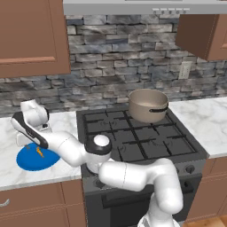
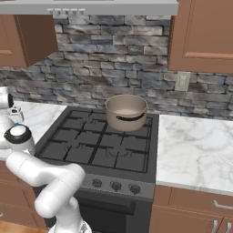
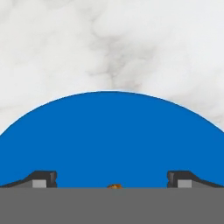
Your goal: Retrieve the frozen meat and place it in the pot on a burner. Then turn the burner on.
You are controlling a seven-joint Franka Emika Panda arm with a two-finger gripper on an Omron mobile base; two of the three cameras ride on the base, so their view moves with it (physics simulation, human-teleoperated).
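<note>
The frozen meat, a tiny orange piece, lies on a flat blue plate on the left counter. My gripper hangs just above the plate, close to the meat, and it is open. In the hand view the two fingertips stand wide apart over the blue plate, with a sliver of the meat between them at the bottom edge. The tan pot sits empty on the stove's back right burner.
The black gas stove has a row of knobs along its front. Marble counters lie on both sides. Wooden wall cabinets and a range hood hang overhead, with a stone wall behind.
</note>
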